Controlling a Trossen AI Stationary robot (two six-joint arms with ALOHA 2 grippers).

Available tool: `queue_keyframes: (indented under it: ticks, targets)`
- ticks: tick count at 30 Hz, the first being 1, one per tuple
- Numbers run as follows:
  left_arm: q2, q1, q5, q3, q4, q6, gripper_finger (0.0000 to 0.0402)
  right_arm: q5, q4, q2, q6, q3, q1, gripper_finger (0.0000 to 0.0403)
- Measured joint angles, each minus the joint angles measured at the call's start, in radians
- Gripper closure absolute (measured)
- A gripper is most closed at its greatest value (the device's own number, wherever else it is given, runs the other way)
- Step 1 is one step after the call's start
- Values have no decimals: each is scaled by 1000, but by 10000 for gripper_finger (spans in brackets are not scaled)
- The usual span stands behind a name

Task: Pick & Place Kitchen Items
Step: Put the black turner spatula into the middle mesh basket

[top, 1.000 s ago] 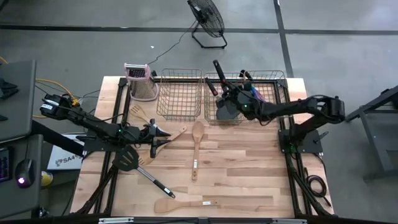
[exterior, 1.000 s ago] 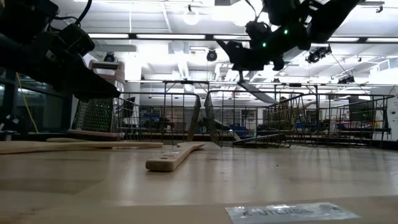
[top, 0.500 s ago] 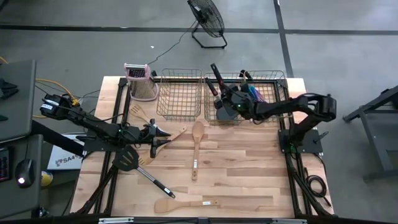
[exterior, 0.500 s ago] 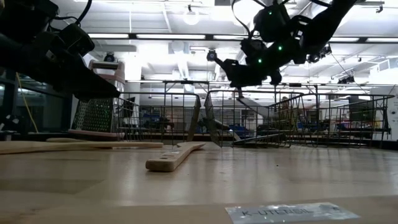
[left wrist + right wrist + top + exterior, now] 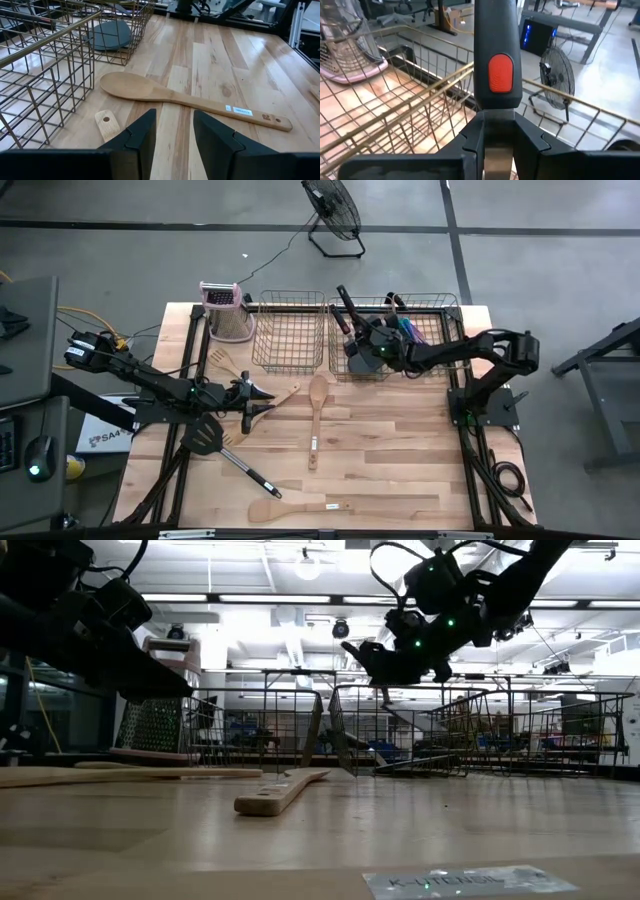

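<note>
My right gripper is over the middle wire basket, shut on a black spatula with a red-marked handle. Its dark head is low inside the basket. Slim blue-purple cutlery lies in the next basket to the right. My left gripper waits open low over the table's left half. A wooden spoon lies flat just beyond its fingers, which hold nothing. Another black spatula and a wooden spatula lie flat nearer the front edge. My right gripper pinches the spatula between its two fingers at the neck, just below the black-red handle. The fingers come about level from the table's right. The handle slants up toward the far edge and the head hangs low in the basket. Whether the head touches the basket floor I cannot tell.
An empty wire basket stands left of the middle one, and a metal box grater with a pink top at the far left. More wooden utensils lie by the left arm. A floor fan stands beyond the table.
My right gripper has sunk and shifted a little toward the table's left with the black spatula, bringing its head lower into the middle basket. It has stayed shut on the spatula.
</note>
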Motion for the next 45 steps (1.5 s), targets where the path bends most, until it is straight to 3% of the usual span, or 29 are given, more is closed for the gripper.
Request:
queue_keyframes:
  ticks: [12,24,37,45]
  targets:
    - [0,0,0,0,0,0,272,-158,-55,0,58,0,-61,342]
    - [0,0,0,0,-4,0,272,-180,-38,91,83,0,-84,342]
    - [0,0,0,0,-4,0,272,-181,-95,94,147,1,-103,341]
    - [0,0,0,0,-4,0,272,-298,-139,94,141,1,-143,338]
